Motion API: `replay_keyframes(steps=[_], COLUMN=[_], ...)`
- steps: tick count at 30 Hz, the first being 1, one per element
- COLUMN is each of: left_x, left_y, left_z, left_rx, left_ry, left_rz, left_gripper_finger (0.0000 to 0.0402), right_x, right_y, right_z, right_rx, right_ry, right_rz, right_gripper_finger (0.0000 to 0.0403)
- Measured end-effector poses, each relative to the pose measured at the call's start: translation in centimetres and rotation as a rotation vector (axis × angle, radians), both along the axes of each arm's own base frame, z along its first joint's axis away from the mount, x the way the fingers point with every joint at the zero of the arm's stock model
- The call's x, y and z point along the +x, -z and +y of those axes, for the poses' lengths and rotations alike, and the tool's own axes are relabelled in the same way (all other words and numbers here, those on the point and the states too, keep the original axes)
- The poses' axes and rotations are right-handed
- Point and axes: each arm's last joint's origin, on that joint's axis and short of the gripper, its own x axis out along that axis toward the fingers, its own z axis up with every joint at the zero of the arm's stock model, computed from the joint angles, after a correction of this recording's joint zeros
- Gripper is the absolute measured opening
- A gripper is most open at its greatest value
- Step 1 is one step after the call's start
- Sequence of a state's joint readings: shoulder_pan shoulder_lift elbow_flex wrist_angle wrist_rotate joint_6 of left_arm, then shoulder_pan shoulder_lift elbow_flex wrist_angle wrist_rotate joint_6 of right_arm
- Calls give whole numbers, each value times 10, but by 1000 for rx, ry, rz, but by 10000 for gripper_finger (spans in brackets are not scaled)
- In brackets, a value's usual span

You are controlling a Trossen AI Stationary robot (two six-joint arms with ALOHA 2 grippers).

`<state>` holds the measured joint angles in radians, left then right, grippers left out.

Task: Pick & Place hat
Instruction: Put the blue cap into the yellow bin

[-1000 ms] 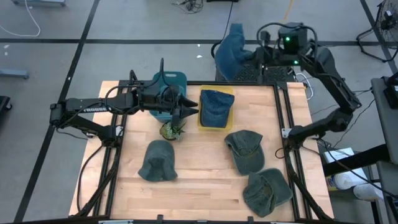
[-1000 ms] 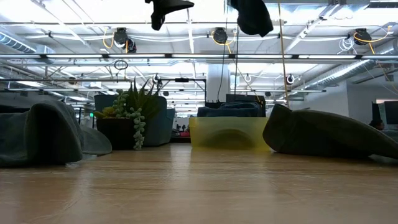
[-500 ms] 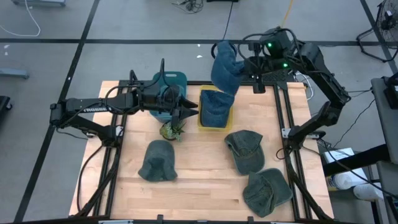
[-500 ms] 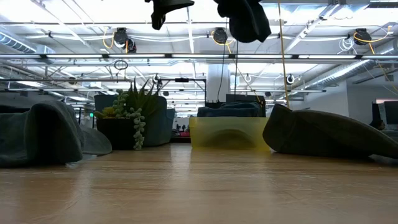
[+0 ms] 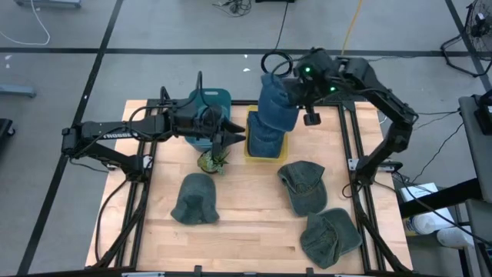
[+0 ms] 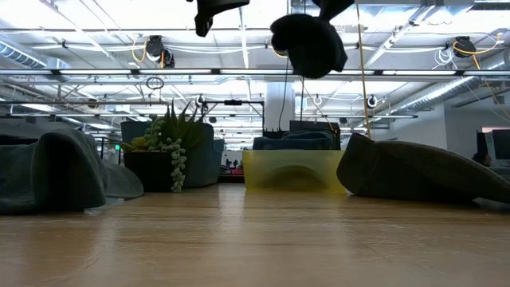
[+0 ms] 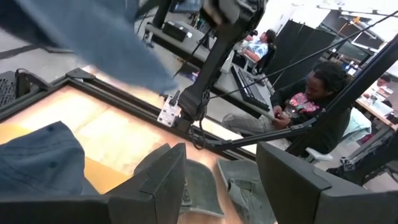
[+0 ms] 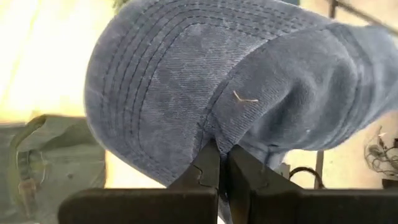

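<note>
A: Item one, the blue hat [image 5: 277,106]. Location?

B: In the air over the far middle of the table [image 5: 238,223], hanging above the yellow bin [image 5: 250,145]. The right gripper [image 5: 294,94] has it, fingers pinched fully together on a fold of the denim; the right wrist view shows the seam caught between the two fingertips [image 8: 208,163].

A: Orientation?

B: From above, its long axis runs from the far edge toward the near edge, the lower end draping down over the bin. In the low view it is a dark rounded lump [image 6: 309,44] hanging clear above the bin [image 6: 293,169], not touching it. Which end is the brim I cannot tell.

A: Bin contents?

B: A second blue hat [image 5: 265,141] lying inside, partly hidden under the hanging one.

A: Left gripper [image 5: 237,135]?

B: Held just left of the bin, over the small potted plant [image 5: 213,161], fingers [image 7: 160,180] parted about halfway, nothing between them.

A: Remaining stock?

B: Three grey-green hats on the wood: one near left [image 5: 194,198], one right of centre [image 5: 302,185], one at the near right corner [image 5: 329,238]. A teal container [image 5: 207,100] at the far edge behind the left arm. A seated person [image 7: 303,106] shows beyond the table in the left wrist view.
</note>
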<state>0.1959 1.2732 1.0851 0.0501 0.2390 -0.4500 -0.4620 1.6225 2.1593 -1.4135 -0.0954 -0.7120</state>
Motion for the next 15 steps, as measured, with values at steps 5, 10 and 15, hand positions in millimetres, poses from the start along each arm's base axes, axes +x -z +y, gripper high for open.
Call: replay_keyframes(steps=[5, 10, 15], left_x=[0, 0, 0], left_y=[-1, -2, -2], left_z=[0, 0, -1], left_rx=[3, -3, -2], left_ry=[0, 4, 33], left_rz=[-14, -25, -25], left_gripper_finger=[202, 202, 202], right_x=[13, 24, 35], right_y=[10, 19, 28], right_z=[1, 0, -3], right_rx=[35, 57, 95], right_ry=[-8, -13, -30], right_rz=[36, 66, 85], right_gripper_finger=[0, 0, 0])
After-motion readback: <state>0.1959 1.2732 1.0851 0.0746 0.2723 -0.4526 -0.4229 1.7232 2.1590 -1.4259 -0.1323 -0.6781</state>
